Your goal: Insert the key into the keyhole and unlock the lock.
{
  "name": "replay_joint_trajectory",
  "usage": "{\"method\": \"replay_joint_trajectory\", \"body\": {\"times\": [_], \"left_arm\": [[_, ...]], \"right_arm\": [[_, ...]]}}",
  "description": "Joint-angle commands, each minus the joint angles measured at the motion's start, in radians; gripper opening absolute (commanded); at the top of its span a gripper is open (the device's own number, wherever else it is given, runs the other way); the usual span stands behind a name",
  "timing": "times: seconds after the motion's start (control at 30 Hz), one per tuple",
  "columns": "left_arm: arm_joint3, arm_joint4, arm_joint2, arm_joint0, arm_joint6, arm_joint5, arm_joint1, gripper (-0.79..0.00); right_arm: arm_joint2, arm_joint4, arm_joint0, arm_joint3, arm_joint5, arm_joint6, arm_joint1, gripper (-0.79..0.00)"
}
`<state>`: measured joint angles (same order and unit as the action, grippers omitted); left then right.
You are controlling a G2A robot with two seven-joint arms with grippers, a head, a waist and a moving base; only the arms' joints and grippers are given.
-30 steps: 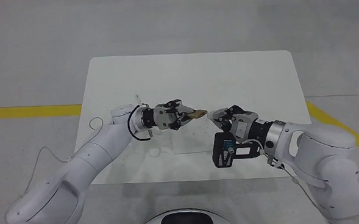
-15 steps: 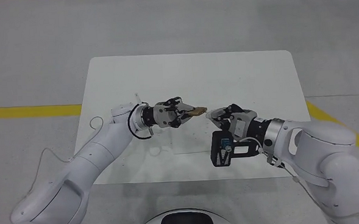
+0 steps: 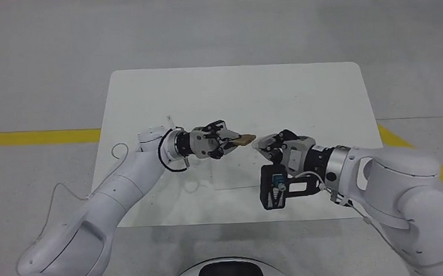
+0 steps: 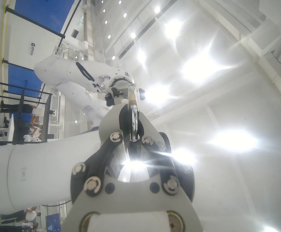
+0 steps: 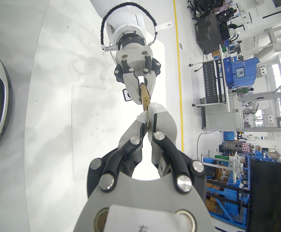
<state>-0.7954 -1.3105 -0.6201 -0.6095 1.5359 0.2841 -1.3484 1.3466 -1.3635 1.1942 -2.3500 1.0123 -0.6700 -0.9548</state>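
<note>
Above the middle of a white table [image 3: 310, 96], the robot's two arms meet tip to tip, both clear of the tabletop. The left gripper [image 3: 225, 140] is closed on a brass padlock [image 3: 242, 140], its fingers clamped on the chrome shackle [image 4: 134, 123] so that the brass body sticks out past the fingertips towards the other arm. The right gripper [image 3: 261, 143] faces it head-on. Its white-taped fingertips [image 5: 159, 111] are pinched almost together on the key [image 5: 148, 120], a thin sliver of metal largely hidden between them. In the right wrist view the free end of the padlock sits right at those taped tips, touching or all but touching them. Whether the key's blade has entered the keyhole cannot be told, since the fingers cover the join. In the top view the padlock and the right gripper lie on one line running across the table, the padlock on the left arm's side. A paler rectangular sheet [image 3: 231, 175] lies flat on the table below the two grippers, on the side nearer the robot. A yellow line [image 3: 41, 137] runs along the grey floor beside the table.
</note>
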Motion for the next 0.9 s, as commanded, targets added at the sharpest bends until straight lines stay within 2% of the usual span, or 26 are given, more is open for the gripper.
{"method": "replay_joint_trajectory", "body": {"times": [0.0, 0.4, 0.6, 0.8, 0.87], "left_arm": [[-0.001, 0.002, -0.004, -0.001, 0.000, 0.000, 0.000, -0.785], [-0.021, 0.019, -0.015, -0.016, 0.000, 0.000, 0.001, -0.785], [-0.044, -0.013, -0.010, -0.024, 0.000, 0.000, 0.006, -0.785], [-0.080, -0.076, 0.003, -0.035, 0.000, 0.000, 0.015, -0.785], [-0.100, -0.122, 0.020, -0.044, 0.000, 0.000, 0.019, -0.785]], "right_arm": [[-0.008, -0.005, -0.006, 0.000, 0.000, -0.001, 0.005, -0.785], [-0.025, 0.008, -0.016, 0.000, 0.000, 0.028, 0.037, -0.785], [0.015, 0.070, -0.001, 0.000, 0.000, 0.074, 0.054, -0.785], [0.087, 0.159, 0.042, 0.002, 0.000, 0.147, 0.074, -0.785], [0.104, 0.199, 0.049, 0.006, 0.000, 0.221, 0.080, -0.785]]}}
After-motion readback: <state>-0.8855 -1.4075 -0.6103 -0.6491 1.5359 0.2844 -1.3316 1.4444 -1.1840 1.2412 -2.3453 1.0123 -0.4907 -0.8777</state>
